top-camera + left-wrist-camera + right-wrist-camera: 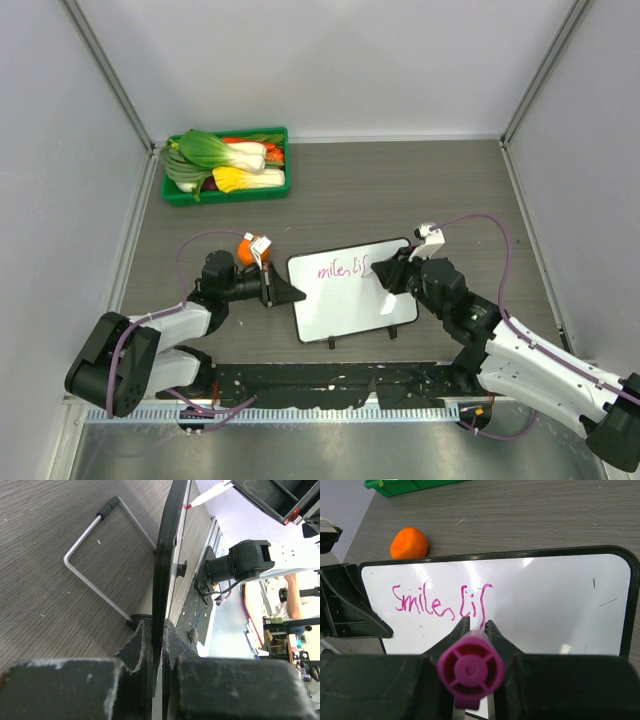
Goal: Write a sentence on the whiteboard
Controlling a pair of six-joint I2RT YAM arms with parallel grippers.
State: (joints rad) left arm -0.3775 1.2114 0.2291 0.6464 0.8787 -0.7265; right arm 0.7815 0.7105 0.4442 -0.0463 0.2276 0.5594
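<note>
Sentence [440,600]: "Smile, lif" is written in magenta on whiteboard [350,305].
Left gripper [158,635]: clamped on whiteboard edge.
Right gripper [476,626]: clamped on magenta marker [470,670].

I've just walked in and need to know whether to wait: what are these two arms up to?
The left gripper is clamped on the left edge of the whiteboard. The right gripper holds a magenta marker with its tip on the board. The sentence is only partly written and reads roughly "Smile, lif". An orange lies on the table just beyond the board.
</note>
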